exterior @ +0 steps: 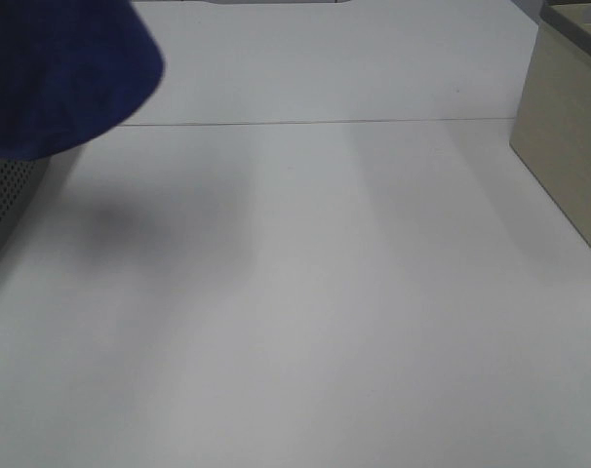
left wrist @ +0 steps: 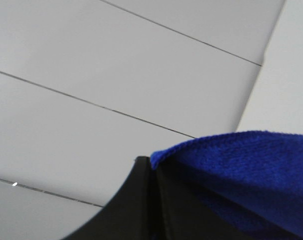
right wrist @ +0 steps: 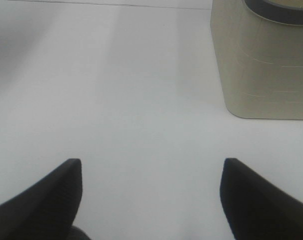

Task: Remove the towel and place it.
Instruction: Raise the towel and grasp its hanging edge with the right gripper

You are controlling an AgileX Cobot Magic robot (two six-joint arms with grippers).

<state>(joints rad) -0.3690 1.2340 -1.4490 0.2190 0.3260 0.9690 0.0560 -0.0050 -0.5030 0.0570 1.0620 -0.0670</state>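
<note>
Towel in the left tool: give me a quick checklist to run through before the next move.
1. Grip: the left tool is shut on the towel, cloth pinched at its tip: ok.
2. Towel fully off the table: ok.
3. The right tool open and empty: ok.
4. Bare table in the middle for setting it down: ok.
5. The beige bin apart from the right tool: ok.
6. Towel free of the perforated grey object beneath it: cannot tell.
</note>
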